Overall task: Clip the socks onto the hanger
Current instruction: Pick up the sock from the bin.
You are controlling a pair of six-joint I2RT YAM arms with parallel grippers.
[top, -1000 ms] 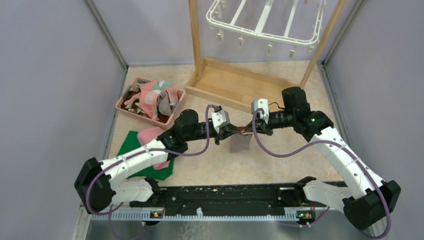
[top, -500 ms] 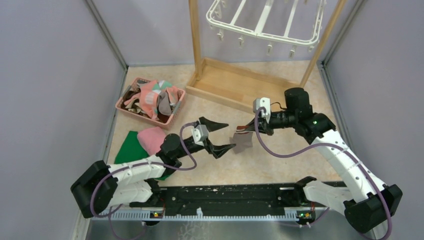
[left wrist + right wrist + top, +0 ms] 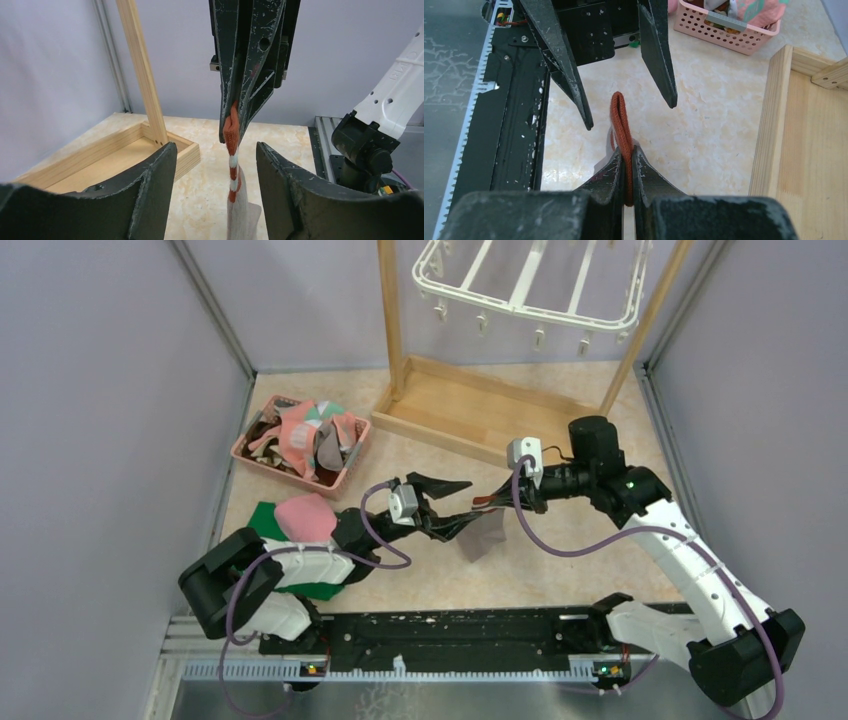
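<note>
Step in hand: a two-arm handover or re-grip of one sock, before any clipping. The right claw [image 3: 625, 150] is fully closed on the red cuff edge of a grey-brown fabric sock [image 3: 482, 532] with a red-and-white striped cuff, which hangs from it above the mottled beige bench [image 3: 560, 560]. The left claw [image 3: 215, 150] stands wide open and holds nothing, one finger on either side of the cuff and not touching it. The white rectangular plastic hanger [image 3: 520, 308] hangs well apart, up in the wooden frame stand [image 3: 460, 410], with no sock seen on its clips. More socks lie in the pink perforated basket [image 3: 262, 458]. Judged next: the left claw closes on the cuff beside the right one, then the sock is lifted to a rim clip.
</note>
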